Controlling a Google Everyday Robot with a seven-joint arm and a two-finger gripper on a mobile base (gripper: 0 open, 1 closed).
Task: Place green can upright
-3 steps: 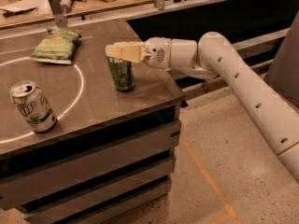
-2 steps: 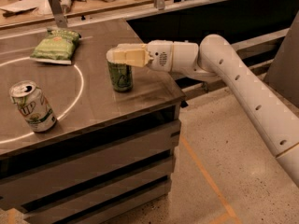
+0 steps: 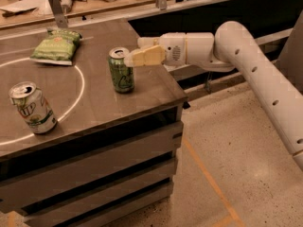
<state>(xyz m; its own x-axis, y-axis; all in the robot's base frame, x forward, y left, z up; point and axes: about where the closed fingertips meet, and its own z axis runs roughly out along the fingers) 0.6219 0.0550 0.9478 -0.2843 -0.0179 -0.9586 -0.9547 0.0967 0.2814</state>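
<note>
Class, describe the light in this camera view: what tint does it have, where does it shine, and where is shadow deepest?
Camera view: warm yellowish light tints everything. The silver top of the upright green can shines. The gripper, just right of that top, is pale and evenly lit. The deepest shadow is in the gaps under the table.

green can: dark green, pale script; end effector: cream, beside it
</note>
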